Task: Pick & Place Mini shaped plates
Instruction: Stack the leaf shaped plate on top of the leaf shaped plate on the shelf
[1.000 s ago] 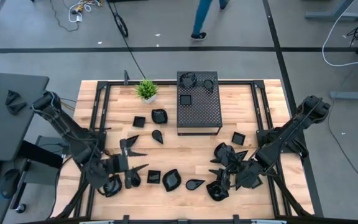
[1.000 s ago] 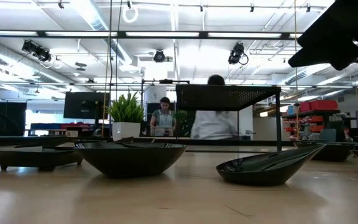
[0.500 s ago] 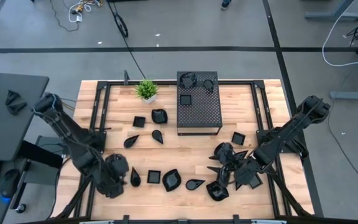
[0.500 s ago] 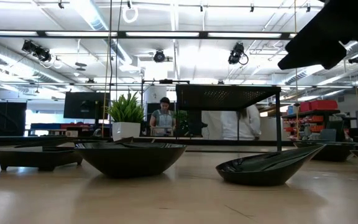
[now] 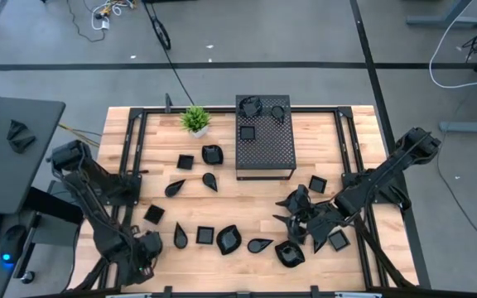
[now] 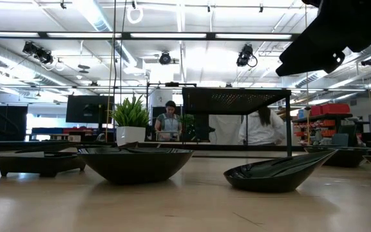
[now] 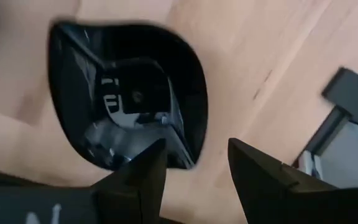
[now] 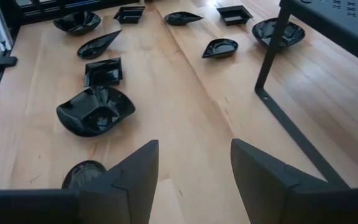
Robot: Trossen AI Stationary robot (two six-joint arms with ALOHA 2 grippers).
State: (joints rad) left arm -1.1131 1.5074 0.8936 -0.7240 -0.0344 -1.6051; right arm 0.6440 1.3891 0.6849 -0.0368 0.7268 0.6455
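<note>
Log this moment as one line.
left gripper: open, over leaf plate | right gripper: open, empty, above table

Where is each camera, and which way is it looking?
High view: above, looking straight down on the table, both arms showing.
Low view: at tabletop height, looking across; one arm overhead.
Left wrist view: looks down past open fingers at a leaf plate.
Right wrist view: looks across the table past open fingers.
Shared: the perforated box shows in high and low.
</note>
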